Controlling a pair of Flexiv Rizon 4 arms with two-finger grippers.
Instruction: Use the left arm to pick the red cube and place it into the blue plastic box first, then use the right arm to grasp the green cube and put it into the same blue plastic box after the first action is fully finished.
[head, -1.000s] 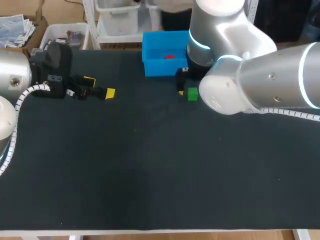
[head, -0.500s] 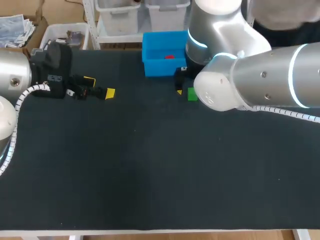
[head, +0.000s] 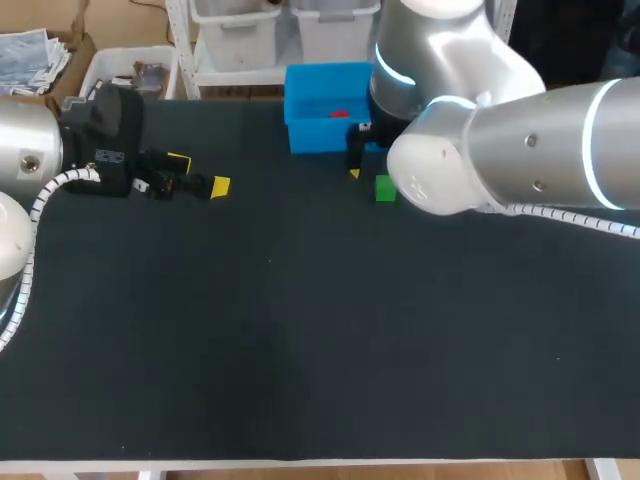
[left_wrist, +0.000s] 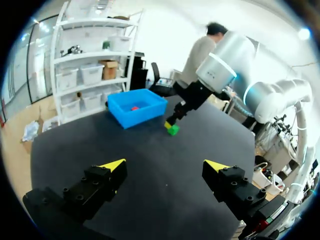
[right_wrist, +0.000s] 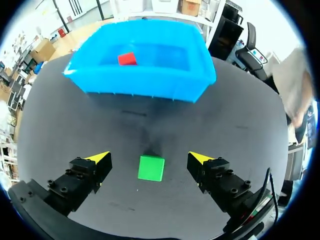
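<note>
from overhead i see my left gripper (head: 200, 173) held above the far left of the black table (head: 300, 330), its fingers spread with nothing between them, well apart from the task's things. the red cube (head: 339, 114) is inside the blue plastic box (head: 305, 140), which stands at the far edge near the middle. my right arm (head: 500, 150) comes in from the right and covers its own fingers in that view, all but one yellow tip showing just left of the green cube (head: 385, 188). the cube sits on the table just on the near side of the box. the right wrist view shows what the head camera cannot: the right gripper (right_wrist: 149, 157) stands wide apart with the green cube between the two tips, a clear gap on each side, so it grips nothing. the box's near wall is straight ahead and the red cube lies on its floor toward one side. the left wrist view adds a side look across the table: the right arm reaches down over the green cube, with the box just beyond it.
</note>
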